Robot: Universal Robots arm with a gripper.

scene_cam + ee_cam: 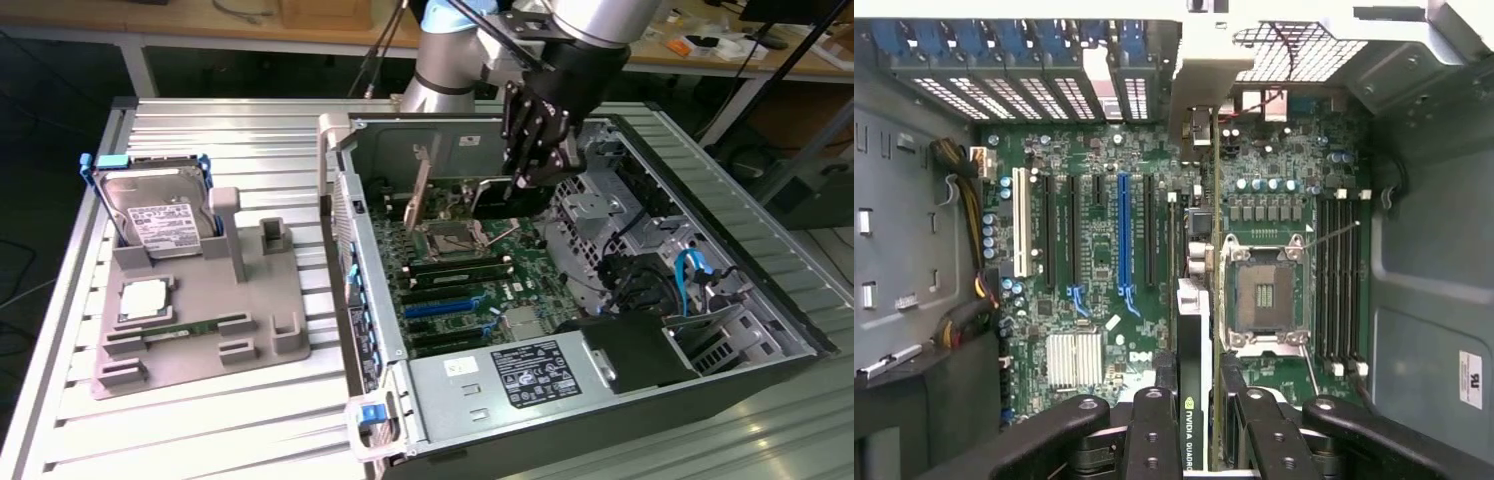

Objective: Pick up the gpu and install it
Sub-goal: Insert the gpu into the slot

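Note:
My gripper (pixel 534 172) hangs inside the open computer case (pixel 350 215), shut on the gpu (pixel 497 200). The card is held on edge above the motherboard (pixel 461 290), and its silvery-tan bracket (pixel 418 188) points toward the case's rear wall. In the wrist view the gpu (pixel 1194 345) shows edge-on between my fingers (pixel 1154 435), with its bracket (pixel 1199 85) at the far end. It hovers over the board between the CPU socket (pixel 1264 295) and the black expansion slots. The blue slot (pixel 1122 235) lies a little to one side of the card.
On the exterior view's left, a grey fixture (pixel 254 330) holds a silver hard drive (pixel 160 215) and a green memory stick (pixel 187 328). Inside the case are the power supply (pixel 534 370), drive cages and blue cables (pixel 687 270). The table top is slatted metal.

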